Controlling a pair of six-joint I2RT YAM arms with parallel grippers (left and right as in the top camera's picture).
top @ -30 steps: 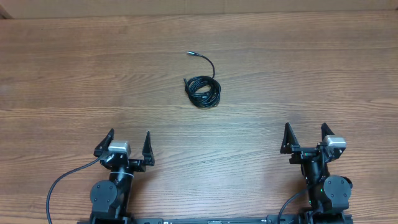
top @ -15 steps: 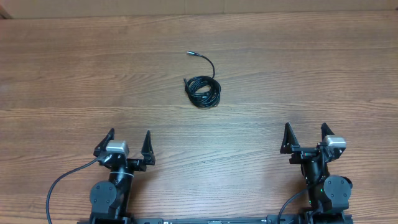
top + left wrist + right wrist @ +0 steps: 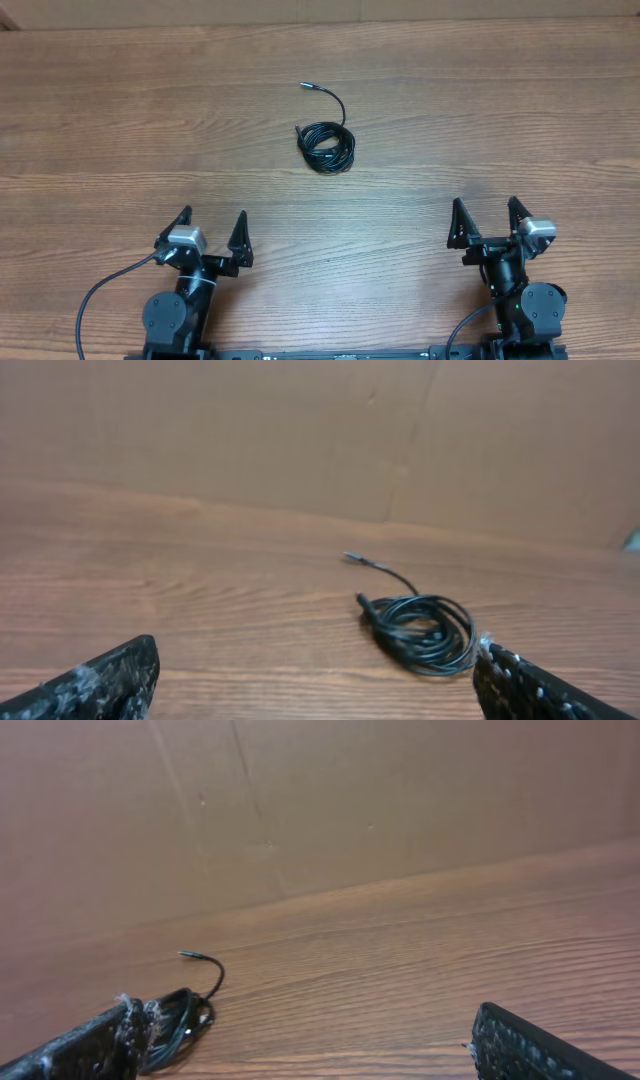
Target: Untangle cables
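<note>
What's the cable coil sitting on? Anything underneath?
The cables lie coiled directly on the wooden table; wood shows through the loops. The spot right beneath the strands themselves is hidden.

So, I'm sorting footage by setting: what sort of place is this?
Probably a robot lab workbench: a wood-grain tabletop, a plain brown cardboard backdrop, and a coil of thin black cable set out for handling.

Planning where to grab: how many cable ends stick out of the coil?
2: one plug tip on the tail curving beyond the coil, one end at the coil's far-left edge. Others may hide inside.
</note>
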